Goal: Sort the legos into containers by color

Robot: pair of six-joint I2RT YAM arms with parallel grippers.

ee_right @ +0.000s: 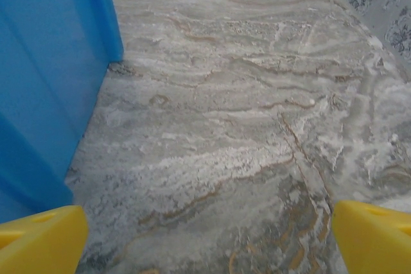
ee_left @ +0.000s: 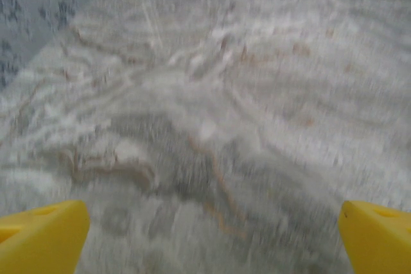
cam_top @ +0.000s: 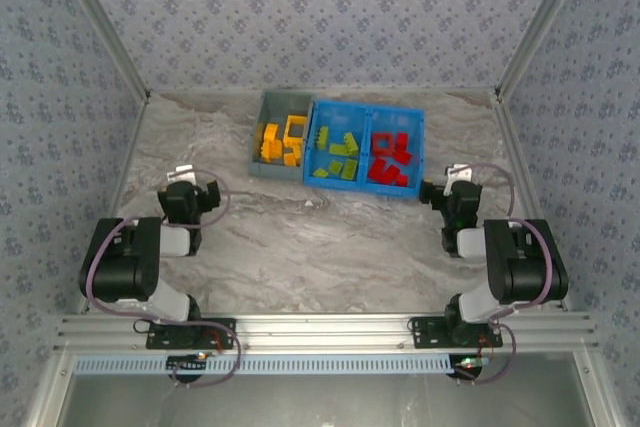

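Seen from overhead, the left gripper (cam_top: 188,187), yellow legos (cam_top: 280,139) in the grey bin (cam_top: 258,162), olive-green legos (cam_top: 338,155) and red legos (cam_top: 392,159) in the blue bin's (cam_top: 340,186) two compartments, and the right gripper (cam_top: 450,192). Wrist cameras show both claws spread wide, the right beside the bin's wall (ee_right: 45,75).

Lab test cell; patterned fabric walls (cam_top: 330,7); marble-look tabletop (cam_top: 330,247); aluminium rail frame (cam_top: 320,327)

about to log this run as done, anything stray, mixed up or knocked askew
Nothing stands out. Yellow bricks lie in the grey bin, green bricks in the left compartment of the blue bin, red bricks in its right. The left gripper and right gripper are open, holding nothing.
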